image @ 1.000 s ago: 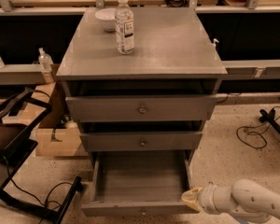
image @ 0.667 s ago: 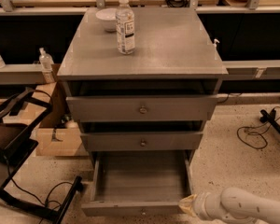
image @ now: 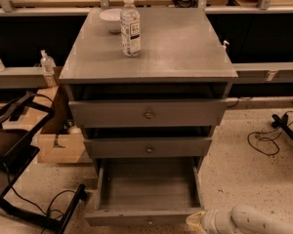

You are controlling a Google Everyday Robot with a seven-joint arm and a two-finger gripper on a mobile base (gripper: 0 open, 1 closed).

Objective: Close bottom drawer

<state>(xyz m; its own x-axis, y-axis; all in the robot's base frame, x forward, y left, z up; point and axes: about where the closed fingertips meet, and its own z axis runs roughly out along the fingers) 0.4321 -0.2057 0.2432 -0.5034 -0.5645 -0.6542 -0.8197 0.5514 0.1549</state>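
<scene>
Grey wood is filling most of the view: a three-drawer grey wooden cabinet [image: 185, 48] is standing above and to the left of the gripper [image: 194, 222]. The gripper is sitting at the bottom edge of the frame, on the end of a rounded white arm [image: 249, 221] that is reaching in from the right. Whether the pincer is apart or together cannot be told.

The bottom drawer [image: 122, 217], the lowest grey wooden one, is standing pulled well out. Its low plain front panel is lying just left of the pincer, whose pale tip is sitting by the panel's right corner; contact cannot be judged. The drawer's bare inside is showing up and to the left of the pincer.

Higher up, the grey middle drawer [image: 117, 147] and the wider grey top drawer [image: 185, 112] are each showing one small round metal knob. Far above the pincer, on the cabinet top, a clear plastic water bottle [image: 131, 26] is standing upright just beside a small white bowl [image: 110, 19]. A black cable [image: 263, 143] is lying on the speckled floor [image: 244, 179], up and to the right.
</scene>
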